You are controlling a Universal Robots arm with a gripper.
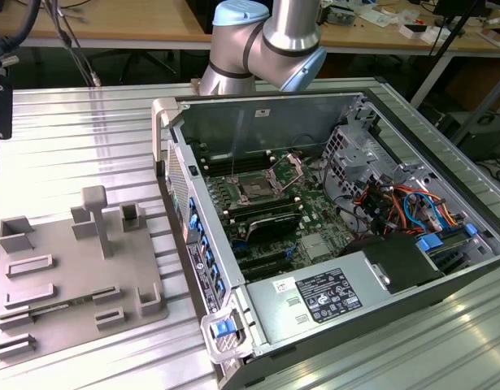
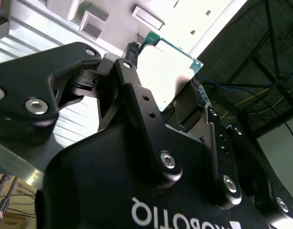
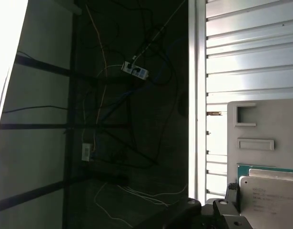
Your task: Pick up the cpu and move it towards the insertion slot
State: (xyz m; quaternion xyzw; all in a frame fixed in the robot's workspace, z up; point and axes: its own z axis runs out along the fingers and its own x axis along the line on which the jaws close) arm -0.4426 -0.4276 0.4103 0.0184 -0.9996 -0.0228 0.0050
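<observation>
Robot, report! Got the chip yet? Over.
Pincer shut on cpu. Behind it, grey plate. Nothing seen over insertion slot.

The chip [image 2: 167,67] had a silvery-white top edged in green, and the fingers [image 2: 132,81] on it were matt black. The arm [image 1: 290,32] was bright silver with pale blue caps. The plate [image 1: 63,284] was plain grey, on a silvery table [image 1: 79,138] ribbed in long stripes. The socket [image 1: 254,188] had a dark centre in a shiny frame, set in a dark green board [image 1: 315,219], beside orange and blue cables [image 1: 393,197].
</observation>
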